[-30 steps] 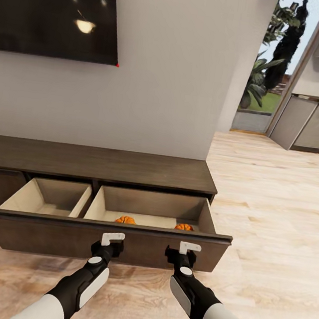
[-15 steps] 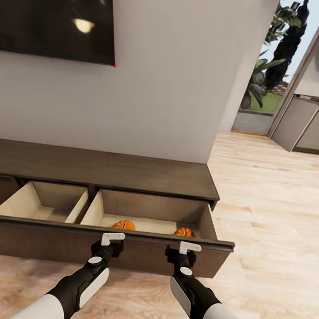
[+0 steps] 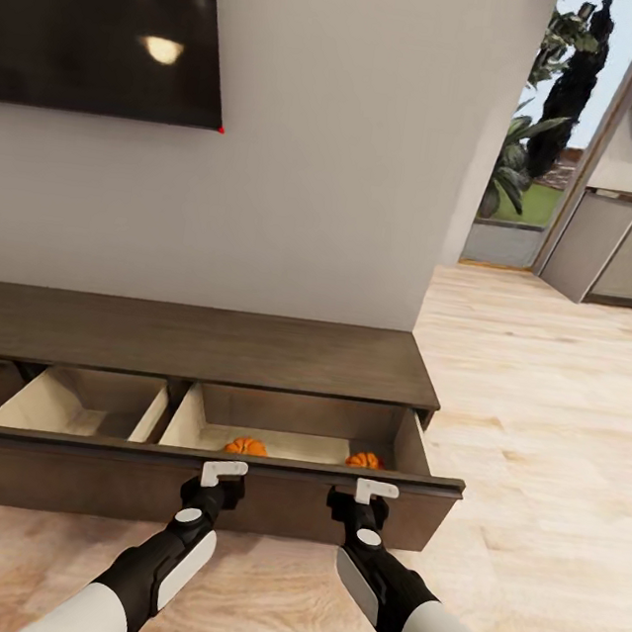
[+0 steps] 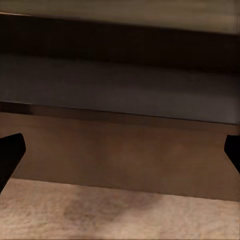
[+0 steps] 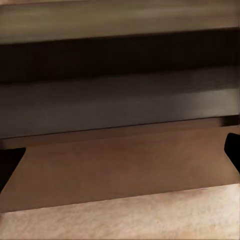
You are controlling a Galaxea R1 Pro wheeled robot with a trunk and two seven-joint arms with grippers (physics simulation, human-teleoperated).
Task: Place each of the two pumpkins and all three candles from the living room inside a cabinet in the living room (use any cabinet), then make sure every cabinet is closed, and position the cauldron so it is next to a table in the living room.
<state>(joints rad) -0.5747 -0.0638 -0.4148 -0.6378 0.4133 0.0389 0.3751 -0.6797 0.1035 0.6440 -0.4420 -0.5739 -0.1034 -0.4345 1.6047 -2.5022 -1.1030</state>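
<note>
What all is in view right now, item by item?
pumpkins: two, orange, in the right compartment of the open drawer, one left, one right
cabinet: one, dark brown, against the wall, long drawer pulled out
drawer front: one, dark brown, just ahead of both end effectors
TV: one, black, on the wall above the cabinet
floor: pale wood
kitchen units: grey, far right
plants: green, outside the doorway
left end effector: black fingertips, open, at the drawer front
right end effector: black fingertips, open, at the drawer front
</note>
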